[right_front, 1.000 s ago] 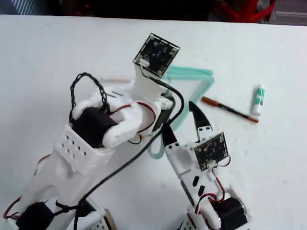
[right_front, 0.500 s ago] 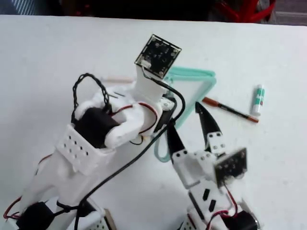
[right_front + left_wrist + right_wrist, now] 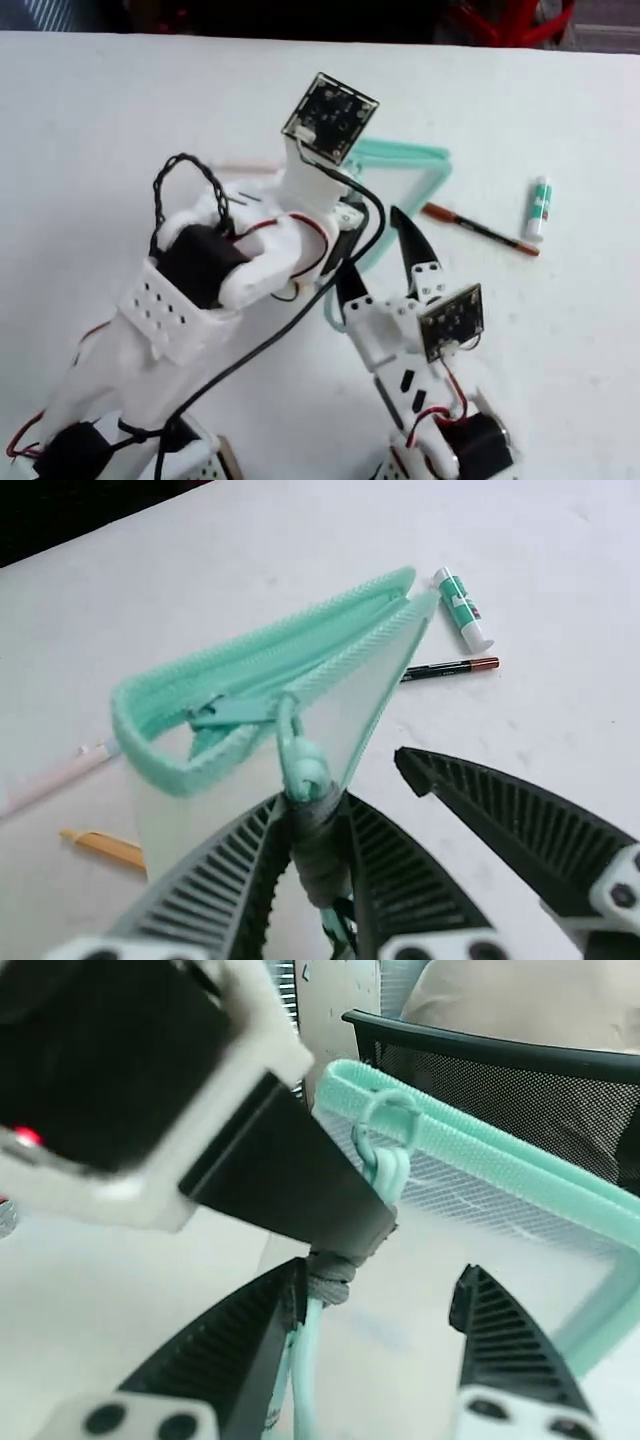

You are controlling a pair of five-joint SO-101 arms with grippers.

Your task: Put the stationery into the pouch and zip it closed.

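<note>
While open, pouch [image 3: 250, 665] in left gripper [image 3: 313, 805].

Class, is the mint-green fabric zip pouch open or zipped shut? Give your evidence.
Open. The mint-green fabric pouch shows its two zipper rows gaping apart; the thin brown pen and green-white glue stick lie outside it.

You are looking at a pouch [image 3: 250, 665] edged in mint woven cloth tape, rough to the eye, with a thin see-through side that looks like frosted plastic. Its zip pull [image 3: 302, 765] is a mint cord loop with a grey, ridged knot. The left gripper [image 3: 310, 815] pinches that pull with fingers of matt black plastic, ribbed on the inner faces. The right gripper [image 3: 385, 1295] has the same finish. Your table [image 3: 100, 100] is white, smooth and matt. The glue stick [image 3: 462, 608] is glossy plastic, and the pen [image 3: 450, 669] has a dull dark barrel.
</note>
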